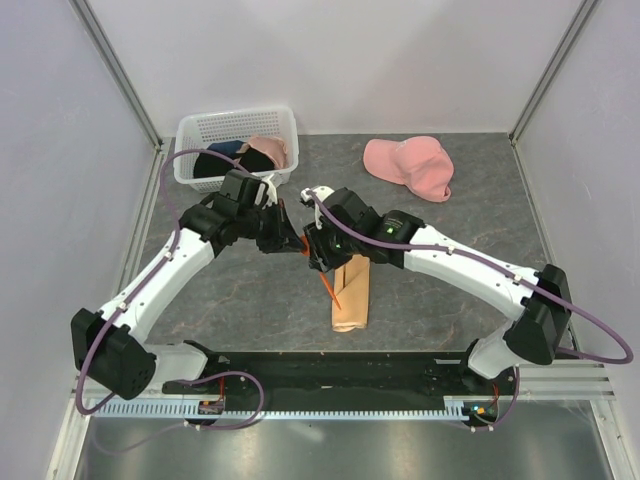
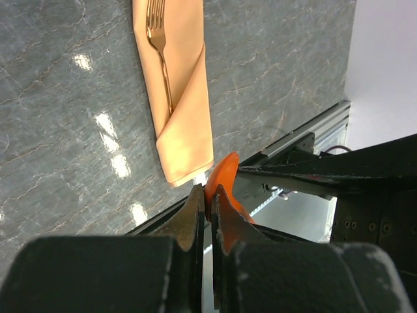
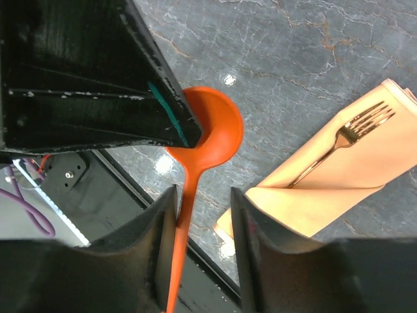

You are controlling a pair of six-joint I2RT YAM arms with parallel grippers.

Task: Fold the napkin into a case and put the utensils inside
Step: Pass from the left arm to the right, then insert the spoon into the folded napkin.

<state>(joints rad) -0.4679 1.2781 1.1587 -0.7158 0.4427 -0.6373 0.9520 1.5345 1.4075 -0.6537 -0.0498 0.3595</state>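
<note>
The peach-tan napkin (image 1: 350,297) (image 2: 187,124) (image 3: 345,186) lies folded into a narrow case on the table. A brown fork (image 2: 160,45) (image 3: 345,138) sticks out of its open end. An orange spoon (image 1: 329,288) (image 2: 222,177) (image 3: 212,134) hangs in the air above the case's left side. My left gripper (image 1: 298,240) (image 2: 210,190) is shut on the spoon's bowl. My right gripper (image 1: 318,256) (image 3: 203,195) stands open around the handle, which lies against one finger with a gap to the other.
A white basket (image 1: 237,130) with dark and pink clothes stands at the back left. A pink cap (image 1: 410,165) lies at the back right. The black base rail (image 1: 340,370) runs just in front of the napkin.
</note>
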